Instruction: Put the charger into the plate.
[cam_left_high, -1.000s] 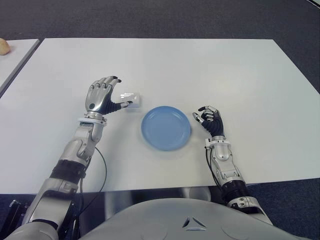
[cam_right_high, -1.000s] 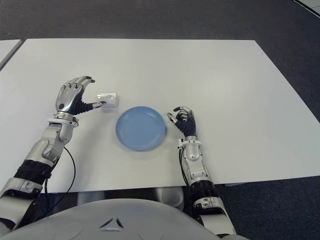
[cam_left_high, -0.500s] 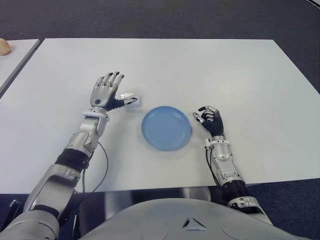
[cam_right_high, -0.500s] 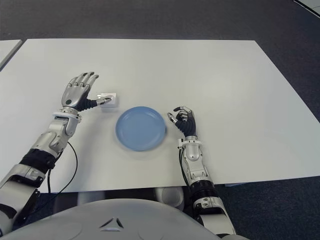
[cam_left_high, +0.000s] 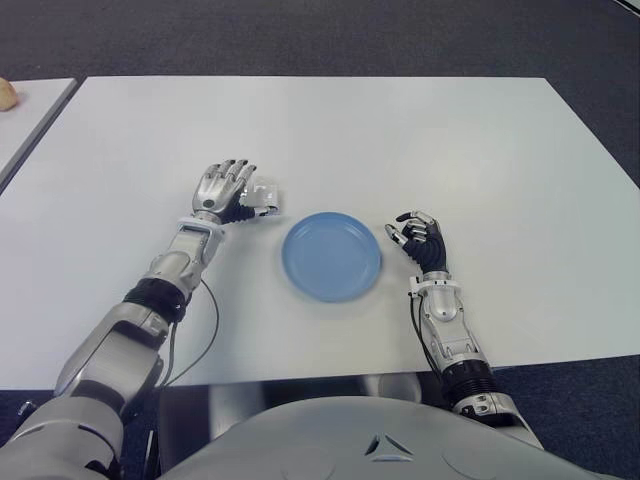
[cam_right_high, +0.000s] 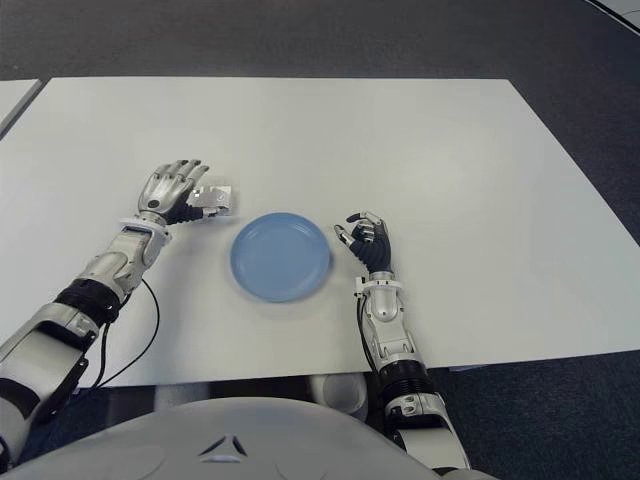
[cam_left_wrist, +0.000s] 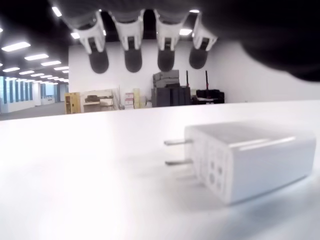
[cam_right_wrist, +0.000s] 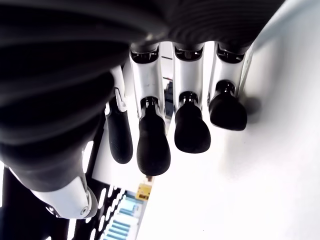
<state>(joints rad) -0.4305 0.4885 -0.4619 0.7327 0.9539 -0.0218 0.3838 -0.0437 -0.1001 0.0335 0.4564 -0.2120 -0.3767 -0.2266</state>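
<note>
The white charger (cam_left_high: 264, 194) lies flat on the white table (cam_left_high: 400, 140), just left of the round blue plate (cam_left_high: 332, 256). In the left wrist view the charger (cam_left_wrist: 250, 157) lies on its side with two prongs sticking out. My left hand (cam_left_high: 225, 190) is low at the charger's left side, its fingers (cam_left_wrist: 132, 50) stretched forward beside the charger without closing on it. My right hand (cam_left_high: 420, 238) shows just right of the plate, fingers (cam_right_wrist: 150, 145) curled and holding nothing. Nothing lies in the plate.
A second table edge with a beige object (cam_left_high: 8, 93) shows at the far left. A thin black cable (cam_left_high: 207, 320) hangs along my left forearm. Dark carpet surrounds the table.
My left hand has dropped from its raised pose and moved down beside the charger, fingers now pointing forward to the left of it. The right hand, plate and charger have not moved.
</note>
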